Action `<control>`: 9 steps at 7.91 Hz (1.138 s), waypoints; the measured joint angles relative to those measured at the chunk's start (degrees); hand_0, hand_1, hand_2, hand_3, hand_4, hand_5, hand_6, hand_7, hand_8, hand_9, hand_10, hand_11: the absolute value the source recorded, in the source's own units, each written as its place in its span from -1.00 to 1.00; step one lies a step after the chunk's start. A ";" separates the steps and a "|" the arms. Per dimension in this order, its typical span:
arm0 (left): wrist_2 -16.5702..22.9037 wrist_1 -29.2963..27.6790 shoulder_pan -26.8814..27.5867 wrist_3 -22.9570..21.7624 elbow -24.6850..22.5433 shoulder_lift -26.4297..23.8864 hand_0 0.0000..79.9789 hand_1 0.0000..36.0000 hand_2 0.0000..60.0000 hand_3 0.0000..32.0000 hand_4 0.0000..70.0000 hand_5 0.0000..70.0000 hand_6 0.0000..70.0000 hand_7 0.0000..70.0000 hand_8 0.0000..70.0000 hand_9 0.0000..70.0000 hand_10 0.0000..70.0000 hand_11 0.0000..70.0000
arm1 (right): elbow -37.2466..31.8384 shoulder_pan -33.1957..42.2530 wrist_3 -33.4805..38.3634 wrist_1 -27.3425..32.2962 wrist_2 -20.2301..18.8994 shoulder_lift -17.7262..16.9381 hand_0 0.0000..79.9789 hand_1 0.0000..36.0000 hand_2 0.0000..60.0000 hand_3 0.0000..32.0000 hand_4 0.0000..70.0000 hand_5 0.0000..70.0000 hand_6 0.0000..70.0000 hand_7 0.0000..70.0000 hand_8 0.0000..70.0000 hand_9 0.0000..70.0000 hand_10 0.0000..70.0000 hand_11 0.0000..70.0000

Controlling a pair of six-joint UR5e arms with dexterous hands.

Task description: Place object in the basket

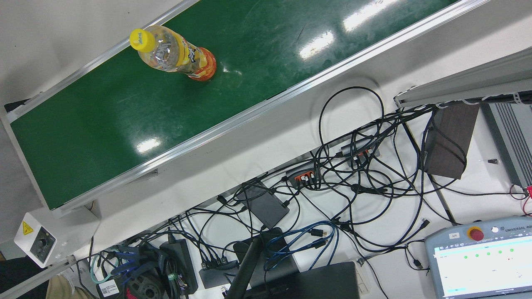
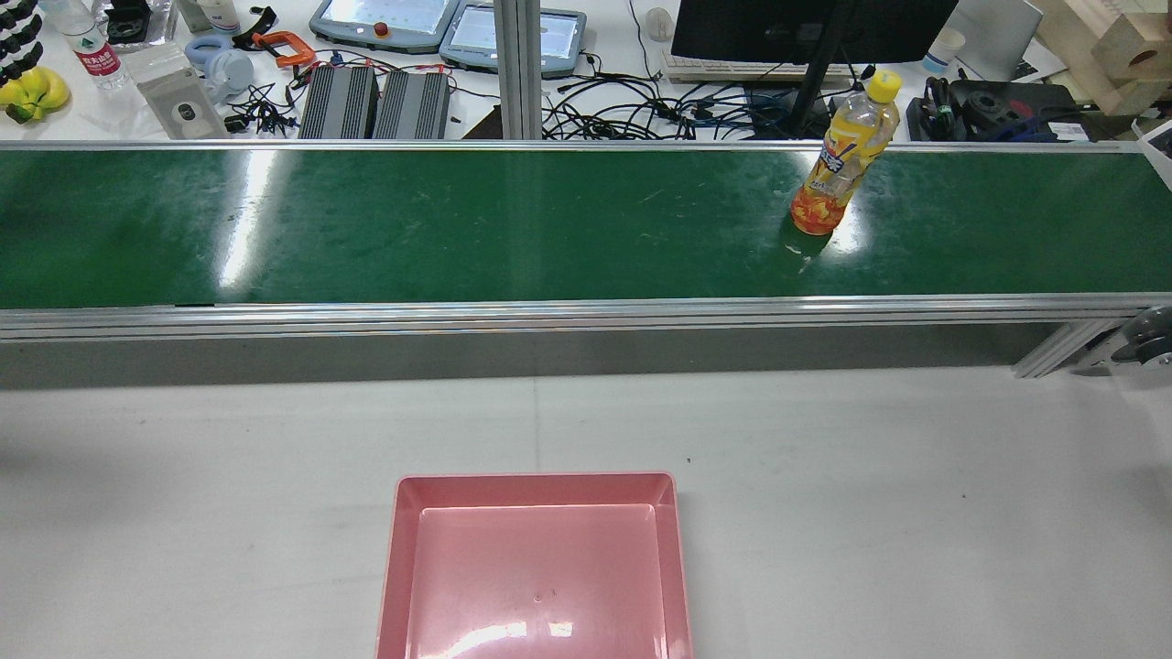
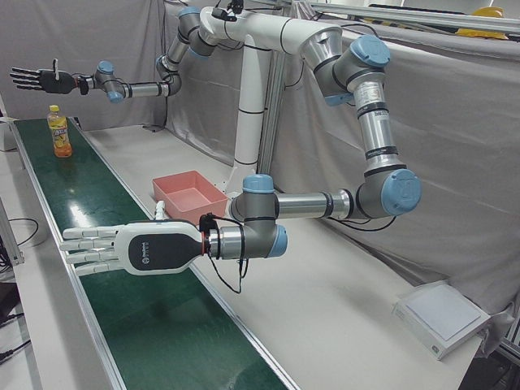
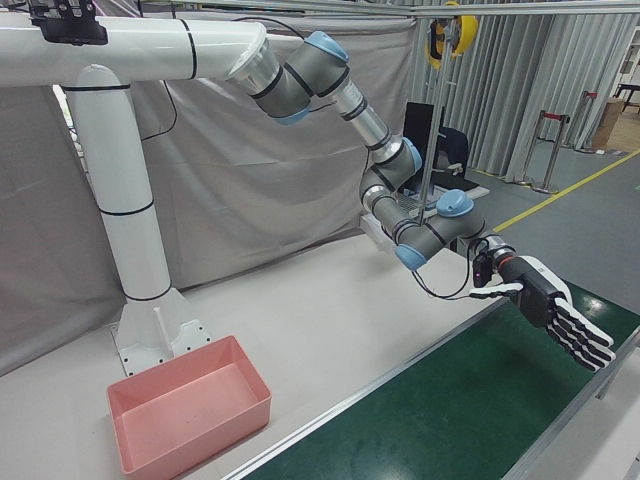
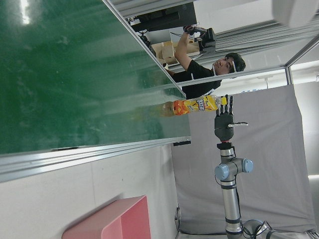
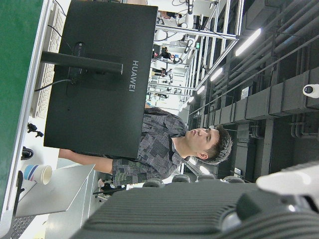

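The shallow pink plastic basket (image 2: 536, 488) sits empty on the grey bench (image 2: 870, 476), beyond it the left hand (image 3: 122, 248) hovers flat with fingers spread over the green conveyor belt (image 2: 458, 229), and further along the yellow-capped clear plastic drink bottle (image 2: 842, 169) stands upright on the belt near the right hand (image 3: 36, 79), which is also splayed and holds nothing.

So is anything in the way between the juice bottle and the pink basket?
Nothing stands between them. The bottle stands upright on the green belt, and the pink basket sits empty on the white table. Only the belt's raised metal edge rail lies between, so the bottle must be lifted over it.
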 measured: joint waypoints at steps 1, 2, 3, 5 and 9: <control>0.00 -0.05 0.08 -0.03 0.46 0.00 0.50 -0.48 -1.00 -0.91 -1.00 -1.00 -1.00 -1.00 -1.00 -1.00 -1.00 -1.00 | 0.00 0.00 0.00 0.00 0.00 0.00 -1.00 -1.00 -1.00 -1.00 -1.00 -1.00 -1.00 -1.00 -1.00 -1.00 -1.00 -1.00; 0.04 -0.36 0.20 -0.04 1.60 -0.05 0.50 -0.47 -1.00 -0.93 -1.00 -1.00 -1.00 -1.00 -1.00 -1.00 -1.00 -1.00 | -0.01 0.00 0.00 0.00 0.00 0.00 -1.00 -1.00 -1.00 -1.00 -1.00 -1.00 -1.00 -1.00 -1.00 -1.00 -1.00 -1.00; 0.04 -0.70 0.28 -0.02 2.41 -0.07 0.50 -0.48 -1.00 -0.91 -1.00 -1.00 -1.00 -1.00 -1.00 -1.00 -1.00 -1.00 | -0.02 0.00 0.00 0.00 0.00 0.00 -1.00 -1.00 -1.00 -1.00 -1.00 -1.00 -1.00 -1.00 -1.00 -1.00 -1.00 -1.00; -0.09 -1.44 0.39 0.00 3.37 -0.19 0.49 -0.49 -1.00 -0.88 -1.00 -1.00 -1.00 -1.00 -1.00 -1.00 -1.00 -1.00 | 0.00 0.00 0.00 0.00 0.00 0.00 -1.00 -1.00 -1.00 -1.00 -1.00 -1.00 -1.00 -1.00 -1.00 -1.00 -1.00 -1.00; -0.21 -2.22 0.46 -0.05 4.41 -0.39 0.50 -0.48 -1.00 -0.90 -1.00 -1.00 -1.00 -1.00 -1.00 -1.00 -1.00 -1.00 | 0.03 0.00 -0.03 0.00 0.00 0.00 -1.00 -1.00 -1.00 -1.00 -1.00 -1.00 -1.00 -1.00 -1.00 -1.00 -1.00 -1.00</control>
